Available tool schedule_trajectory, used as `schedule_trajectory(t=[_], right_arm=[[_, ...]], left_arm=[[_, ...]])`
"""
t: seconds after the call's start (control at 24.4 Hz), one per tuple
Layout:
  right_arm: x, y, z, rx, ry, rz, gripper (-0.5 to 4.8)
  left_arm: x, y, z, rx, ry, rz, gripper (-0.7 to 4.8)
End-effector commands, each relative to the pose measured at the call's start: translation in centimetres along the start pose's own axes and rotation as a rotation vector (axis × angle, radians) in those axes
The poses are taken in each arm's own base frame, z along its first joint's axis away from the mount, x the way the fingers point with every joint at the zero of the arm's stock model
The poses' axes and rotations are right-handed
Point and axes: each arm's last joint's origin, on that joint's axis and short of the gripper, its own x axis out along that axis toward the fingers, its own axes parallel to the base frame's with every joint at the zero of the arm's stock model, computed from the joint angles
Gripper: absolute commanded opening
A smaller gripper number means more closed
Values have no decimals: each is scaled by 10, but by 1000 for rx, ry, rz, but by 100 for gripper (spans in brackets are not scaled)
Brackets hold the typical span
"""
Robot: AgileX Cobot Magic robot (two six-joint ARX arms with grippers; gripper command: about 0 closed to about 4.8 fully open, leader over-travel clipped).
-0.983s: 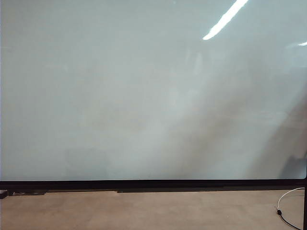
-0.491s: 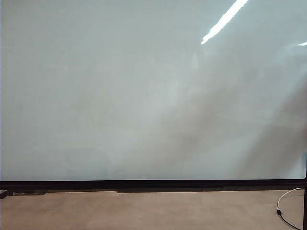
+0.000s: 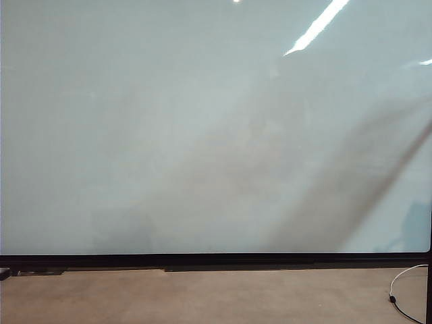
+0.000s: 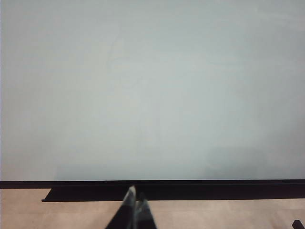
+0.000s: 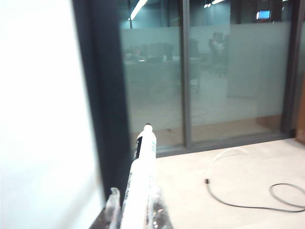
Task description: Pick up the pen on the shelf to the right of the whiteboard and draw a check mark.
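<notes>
White plastic shows between the right gripper [image 5: 134, 210]'s clear fingers [image 5: 113, 206] — they are clamped on the pen [image 5: 143, 168], whose dark tip points away from the wrist, past the whiteboard [image 5: 38, 119]'s black side frame [image 5: 102, 95] toward a glass partition [image 5: 205, 71]. So the pickup looks done, and you are in the carry toward the drawing surface.

In the exterior view neither arm is in frame, but the broad shadow [image 3: 351, 182] across the right half of the board has changed: against a second ago it is darker and sharper, and runs as a steep diagonal band from the lower middle to the right edge. Judging by that, the arm is closing in from the right. No check mark is on the board yet; the glossy surface is blank apart from a ceiling-light reflection [image 3: 317, 27].

Your left gripper [image 4: 134, 210] sits low in front of the board's lower frame [image 4: 167, 190], fingers together and empty, well clear of the work.

Watch two things — the side frame between the tip and the writing face, and the cable [image 5: 248, 191] looped on the floor to the right.
</notes>
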Motion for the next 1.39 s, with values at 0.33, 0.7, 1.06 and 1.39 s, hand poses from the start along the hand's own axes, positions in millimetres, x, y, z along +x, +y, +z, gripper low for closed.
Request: schedule_trajectory(t=[0.33, 0.7, 1.06, 1.39], right_arm=[[-21, 69, -2, 94, 113, 316, -8], [-34, 126, -1, 113, 153, 613, -8], [-8, 165, -5, 111, 190, 731, -8], [5, 194, -17, 119, 190, 788, -8]], left_arm=[[0, 0, 2, 4, -15, -1, -4], [0, 0, 2, 4, -15, 0, -5], [0, 0, 2, 4, -14, -1, -4], [0, 0, 2, 4, -15, -1, -5]])
